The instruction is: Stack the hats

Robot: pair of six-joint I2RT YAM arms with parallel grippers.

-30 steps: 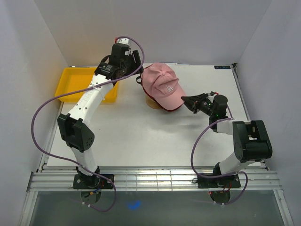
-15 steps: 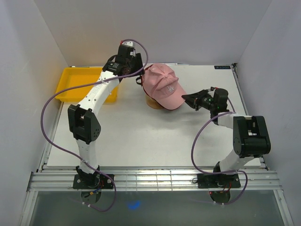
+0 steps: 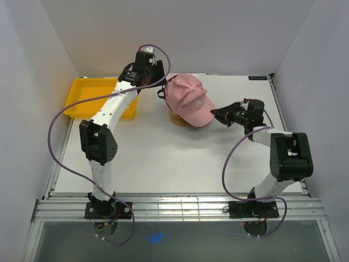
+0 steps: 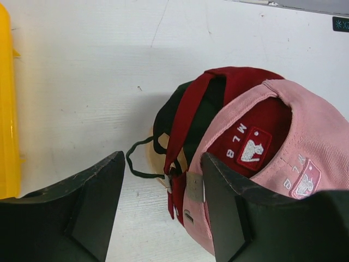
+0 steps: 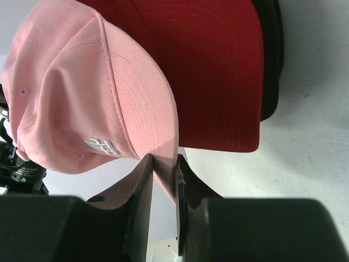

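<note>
A pink cap (image 3: 188, 99) with a white logo lies on top of a pile of hats on a wooden stand at the table's far middle. Under it show a red cap (image 5: 212, 71) and a black cap's brim (image 5: 271, 60). My right gripper (image 3: 214, 115) is shut on the pink cap's brim (image 5: 163, 164). My left gripper (image 3: 158, 83) is open behind the pile. In the left wrist view its fingers (image 4: 98, 202) straddle the back straps of the pink cap (image 4: 305, 147) and the red cap (image 4: 188, 109), apart from them.
A yellow tray (image 3: 90, 98) stands at the far left, its edge in the left wrist view (image 4: 5, 109). The wooden stand (image 3: 175, 118) shows under the caps. White walls close in the table on three sides.
My left arm has swung in toward the back of the hat pile. My right gripper, holding the pink brim, has shifted slightly down and away; the pink cap has settled a little.
</note>
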